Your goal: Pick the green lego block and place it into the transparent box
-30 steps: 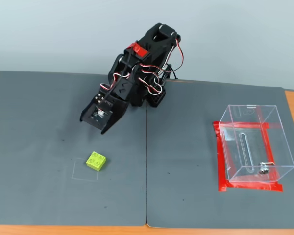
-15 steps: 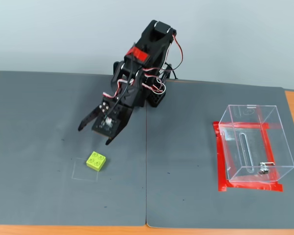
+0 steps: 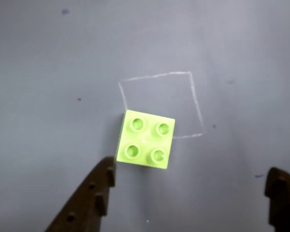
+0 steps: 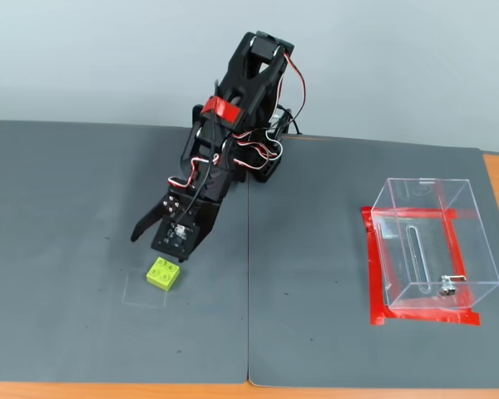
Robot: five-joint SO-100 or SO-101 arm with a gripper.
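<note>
The black two-finger pincer [image 4: 160, 248] hangs spread wide and empty just above the mat, grasping nothing. In the wrist view its two dark fingertips [image 3: 94, 193] enter from the bottom corners, and the small lime-green square plastic brick with four round studs [image 3: 146, 139] sits between them but off-centre, close to the left finger and well clear of the right. The brick rests flat on the dark grey mat [image 4: 83, 208], overlapping the lower left corner of a faint chalk square [image 3: 160, 104] and turned slightly against the line of the fingers.

That offset is the main risk: if the arm drops as it stands, the left finger may land on the brick's edge or nudge it aside instead of straddling it. The slight twist could make the pads close on corners, so the brick might pivot or squirt out when squeezed.

The clear acrylic rectangular box with red tape around its base [image 4: 428, 245] stands well apart at the right of the fixed view; a weak grip could drop the brick on that long carry
</note>
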